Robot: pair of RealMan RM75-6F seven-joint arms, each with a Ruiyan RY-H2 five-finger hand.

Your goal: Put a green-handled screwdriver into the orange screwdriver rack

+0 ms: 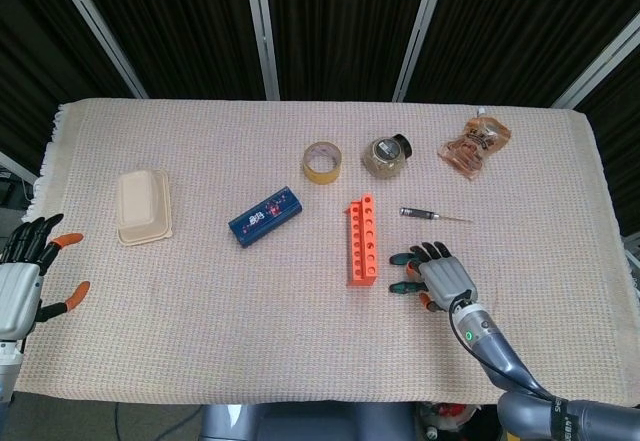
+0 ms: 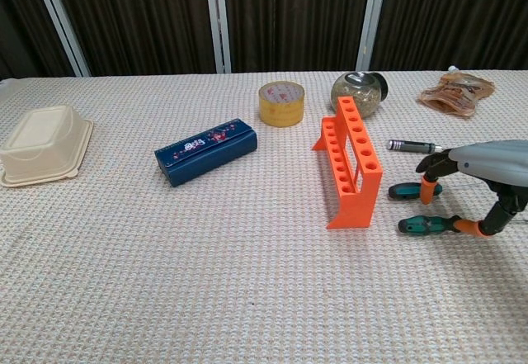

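- Right now the right hand [image 2: 483, 184] is low over the cloth just to the right of the orange screwdriver rack [image 2: 349, 159], fingers spread and curled down, orange fingertips [image 2: 426, 191] at the two green-handled screwdrivers.
- The nearer green-handled screwdriver [image 2: 425, 225] lies flat by the rack's front end; the thumb tip touches its handle's far end, but no closed grip shows.
- The other green-handled screwdriver [image 2: 407, 189] lies flat just behind it, a fingertip on its handle.
- A thin black-handled screwdriver [image 1: 432, 215] lies beyond the hand, apart from it.
- The rack stands upright mid-table; open cloth lies to its left up to the blue case [image 1: 265, 215].
- The left hand [image 1: 28, 279] hangs off the table's [image 1: 200, 341] left edge, fingers spread, holding nothing.
- Tape roll [image 1: 322, 162], jar [image 1: 386, 156] and snack pouch [image 1: 474, 145] line the far side; a beige box [image 1: 143, 207] sits near the left edge.
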